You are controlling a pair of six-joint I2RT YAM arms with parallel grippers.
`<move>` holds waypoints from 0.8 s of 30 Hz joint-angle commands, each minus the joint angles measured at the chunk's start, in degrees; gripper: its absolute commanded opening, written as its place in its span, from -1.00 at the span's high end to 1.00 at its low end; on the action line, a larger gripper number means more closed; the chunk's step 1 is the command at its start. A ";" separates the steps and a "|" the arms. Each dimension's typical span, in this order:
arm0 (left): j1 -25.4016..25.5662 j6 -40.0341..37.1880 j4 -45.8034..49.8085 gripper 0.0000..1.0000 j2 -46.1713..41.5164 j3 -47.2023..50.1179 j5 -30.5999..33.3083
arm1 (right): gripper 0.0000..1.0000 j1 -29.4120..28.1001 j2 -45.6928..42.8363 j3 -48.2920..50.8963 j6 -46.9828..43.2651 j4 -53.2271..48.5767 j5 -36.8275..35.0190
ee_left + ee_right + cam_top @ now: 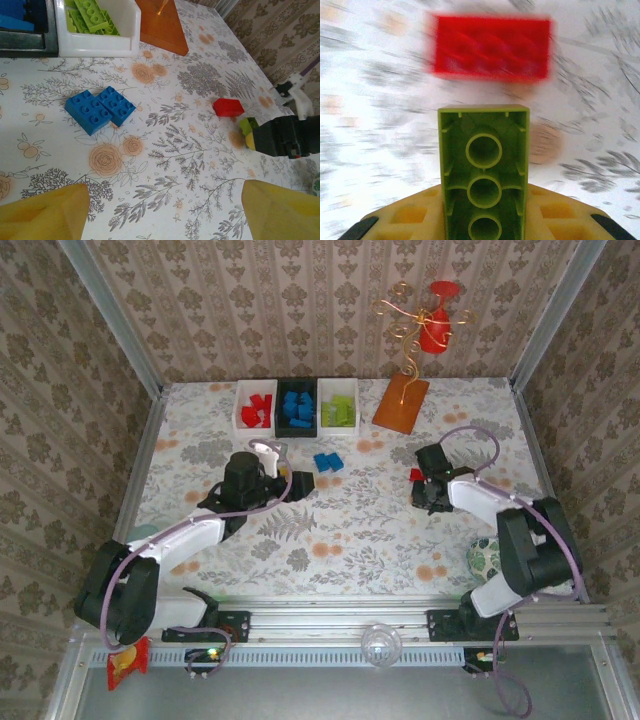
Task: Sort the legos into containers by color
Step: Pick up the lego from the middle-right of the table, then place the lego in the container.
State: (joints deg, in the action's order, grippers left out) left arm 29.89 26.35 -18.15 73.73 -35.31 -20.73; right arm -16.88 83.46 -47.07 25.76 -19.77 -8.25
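While the right gripper [424,482] clamps a lime brick [483,165], the left gripper [162,212] hovers spread wide; blue bricks [100,107] lie nearby.

Two blue bricks [99,110] lie touching on the flowered worktop [200,165], left of centre. At upper left a white bin [95,47] holds lime green bricks [92,17], between a black bin [25,46] and an orange board [162,27]. At right, a red brick [228,107] lies near the right gripper [251,134], which pinches a lime brick [247,124]. The left gripper [162,195] has its yellow jaws wide apart, one in each bottom corner.

Your light is bright and even, shadows soft; the right wrist view blurs the surface [365,130] and red lego [492,48], leaving the green lego [483,170] sharp.
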 commanded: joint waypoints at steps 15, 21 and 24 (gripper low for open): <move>-1.24 -0.71 3.59 -0.62 -3.91 -0.53 0.84 | 0.33 -3.78 32.55 -41.63 4.37 20.06 15.01; -1.23 -1.21 6.13 -0.62 -5.32 -0.81 1.56 | 0.31 -3.78 46.44 -59.17 6.28 15.60 16.78; -1.26 -2.06 7.70 -0.62 -6.46 -0.99 2.60 | 0.21 -3.70 49.73 -65.35 6.61 12.97 17.93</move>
State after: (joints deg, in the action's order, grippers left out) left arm 29.15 26.11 -12.53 69.34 -34.89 -19.38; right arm -20.56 131.44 -107.37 30.92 -3.01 7.35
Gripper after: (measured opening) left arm 0.809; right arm 0.389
